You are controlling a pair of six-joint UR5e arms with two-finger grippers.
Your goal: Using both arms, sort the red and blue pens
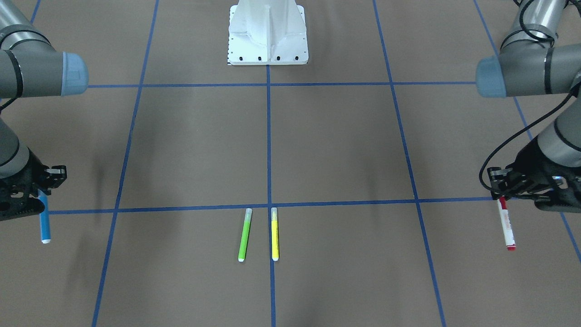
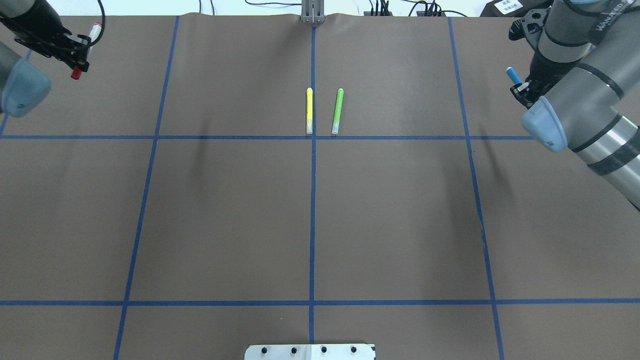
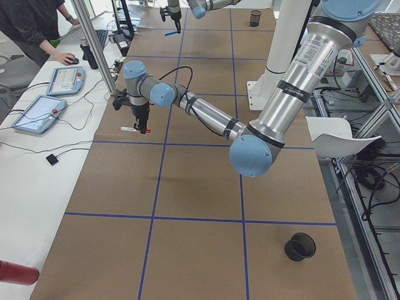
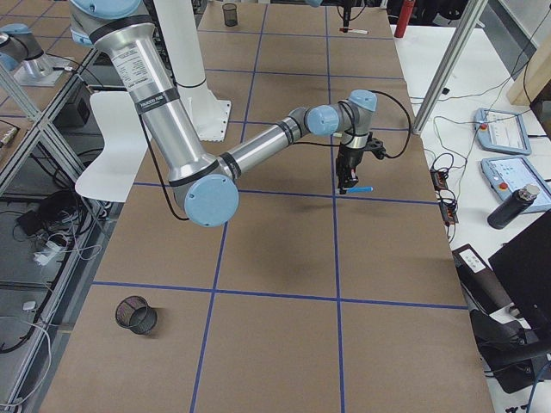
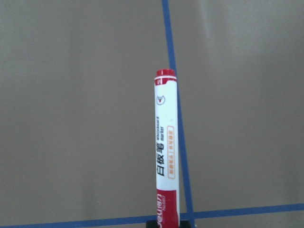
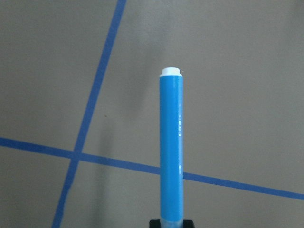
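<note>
Blue-taped brown paper tabletop (image 2: 225,215); left gripper (image 1: 500,196) pinches white red-capped marker (image 1: 506,225), right gripper (image 1: 41,190) pinches bright blue marker (image 1: 44,225), both seemingly aloft.

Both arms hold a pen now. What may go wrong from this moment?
The left gripper clamps the red pen only at one end, so it may pivot or slip during travel. The same holds for the right gripper and the blue pen. Both are near the table edge; a dropped pen may roll off.

Red pen (image 5: 166,152) barrel: "白板笔" in black characters running lengthwise.
Small print beside it: seemingly "Whiteboard Marker" — barely legible.
</note>
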